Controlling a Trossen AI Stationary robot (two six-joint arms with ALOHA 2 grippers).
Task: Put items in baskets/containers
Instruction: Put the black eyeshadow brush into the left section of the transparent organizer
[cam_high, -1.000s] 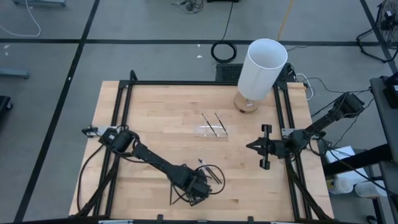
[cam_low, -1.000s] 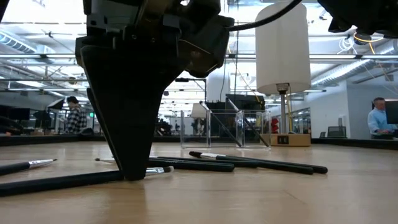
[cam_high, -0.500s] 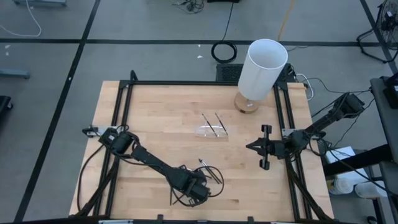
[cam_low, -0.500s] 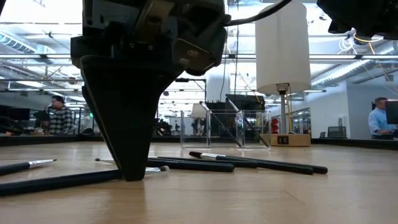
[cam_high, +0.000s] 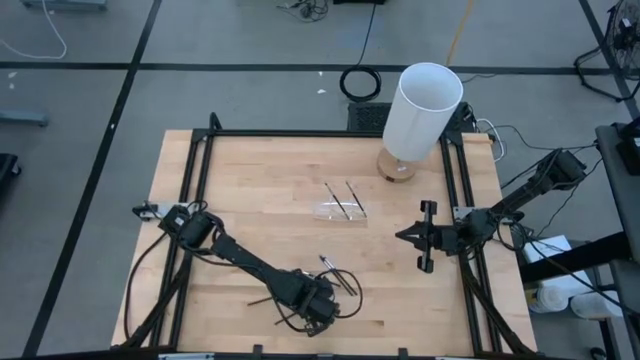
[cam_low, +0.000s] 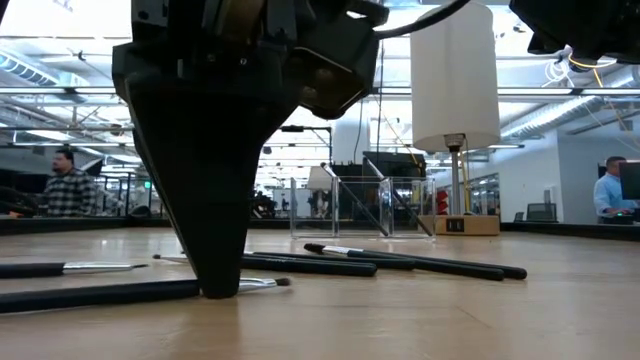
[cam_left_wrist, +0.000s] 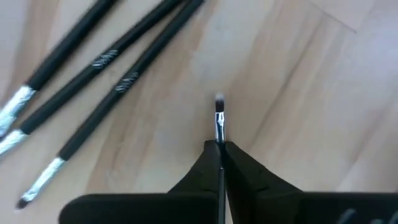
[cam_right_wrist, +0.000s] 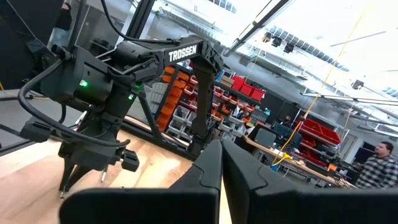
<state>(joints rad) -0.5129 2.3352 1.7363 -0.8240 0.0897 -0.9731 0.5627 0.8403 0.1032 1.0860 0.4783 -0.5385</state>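
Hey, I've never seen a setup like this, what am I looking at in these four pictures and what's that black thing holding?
It is a robot with two dark arms at a wooden table. One picture looks straight down, one looks level across the tabletop, and two come from cameras on the arms' wrists. The left hand is down near the table's front edge, shut on a thin brush whose tip pokes out between the fingers. More brushes lie loose beside it. A clear tray in the middle already holds two brushes. A tall white cylinder stands at the back. The right hand waits shut at the right side, holding nothing.
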